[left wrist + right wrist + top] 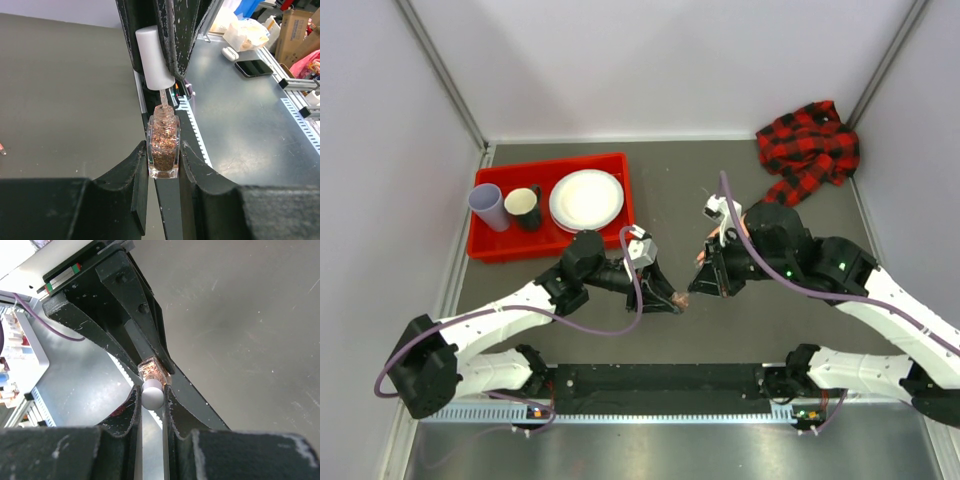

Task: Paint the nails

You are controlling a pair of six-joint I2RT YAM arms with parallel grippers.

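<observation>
The nails cannot be made out in any view. What marks their place is the plaid sleeve [808,148], bunched on the tabletop [670,190] well beyond the right pincer [703,285] and running in under that arm. A small peach patch [703,258] just beside that pincer may be the fingertips, though I cannot tell. I judge such nails hard, smooth and tiny, on a light hollow hand that could slide under any push. They are not something to grip, only to stroke lightly with soft bristles.

The place to take hold is the white cap [152,56], and the right pincer is clenched across its barrel. The cap is smooth plastic and could twist between the pads. Its thin stem runs down into the neck of the polish bottle [163,146], so the brush is not yet clear of it.

The bottle is small, clear and full of coppery glitter. It is likely glass, so slippery and breakable if squeezed hard. The left pincer [668,298] grasps it by its flat side walls, low down, with the neck free. The two pincers meet tip to tip above the bare tabletop, the cap directly in line with the bottle mouth.

Far off to the left pincer's outer side stands a red tray [610,162].
</observation>
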